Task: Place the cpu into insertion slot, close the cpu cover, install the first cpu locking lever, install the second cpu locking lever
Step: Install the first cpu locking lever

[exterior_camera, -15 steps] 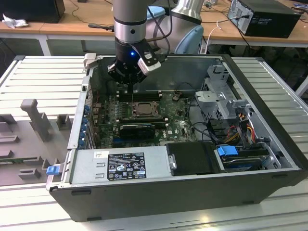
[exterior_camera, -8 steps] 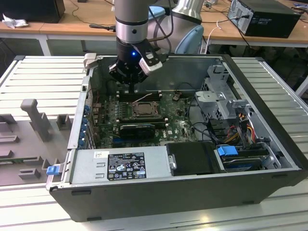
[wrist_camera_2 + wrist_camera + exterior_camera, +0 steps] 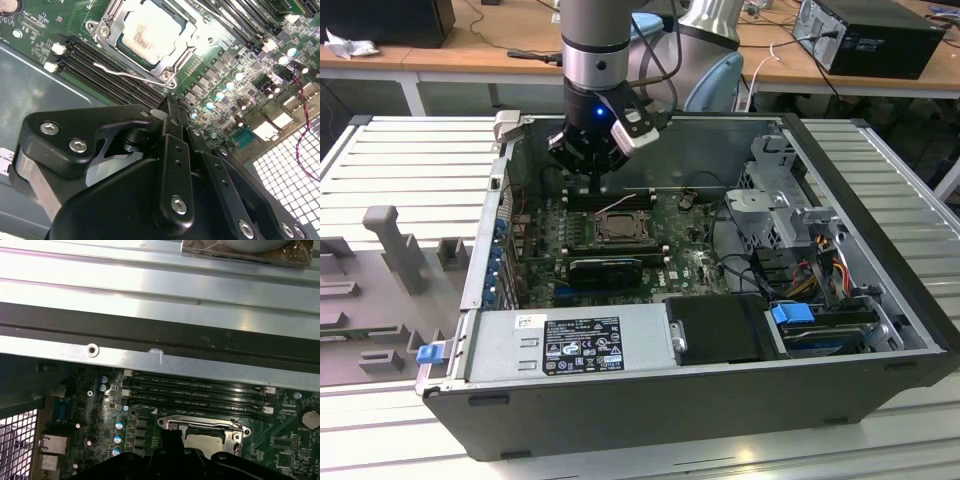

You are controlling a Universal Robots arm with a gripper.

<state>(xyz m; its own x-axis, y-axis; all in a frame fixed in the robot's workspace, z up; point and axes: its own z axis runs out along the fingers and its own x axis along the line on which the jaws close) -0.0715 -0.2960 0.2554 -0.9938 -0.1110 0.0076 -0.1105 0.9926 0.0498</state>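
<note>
- The gripper (image 3: 592, 178) hangs inside the open computer case (image 3: 880, 200), just above the motherboard (image 3: 690, 262) and toward the far wall, behind the socket as the exterior view sees it.
- In the second wrist view the black fingers (image 3: 172, 150) lie pressed together, tips meeting, with nothing pinched between them and nothing touched.
- The cpu (image 3: 147, 32) already sits in the insertion slot (image 3: 618, 228); its pale silvery top shows through the window of the cpu cover (image 3: 112, 20), which lies flat over it.
- One thin metal locking lever (image 3: 120, 73) stands unhooked, angled away from the socket edge and out over the far memory slots (image 3: 195, 390).
- Room to move: the case's far wall stands close behind the arm, the memory slots sit between that wall and the socket, and a long black graphics card (image 3: 605, 268) lies on the near side of the socket.
- To the exterior view's right, a drive cage (image 3: 775, 195) and bundled cables (image 3: 820, 265) crowd that side, well apart from the socket.
- A white-and-black label (image 3: 580, 345) sits on the power supply (image 3: 570, 345) at the near edge; its print is too small to read.
</note>
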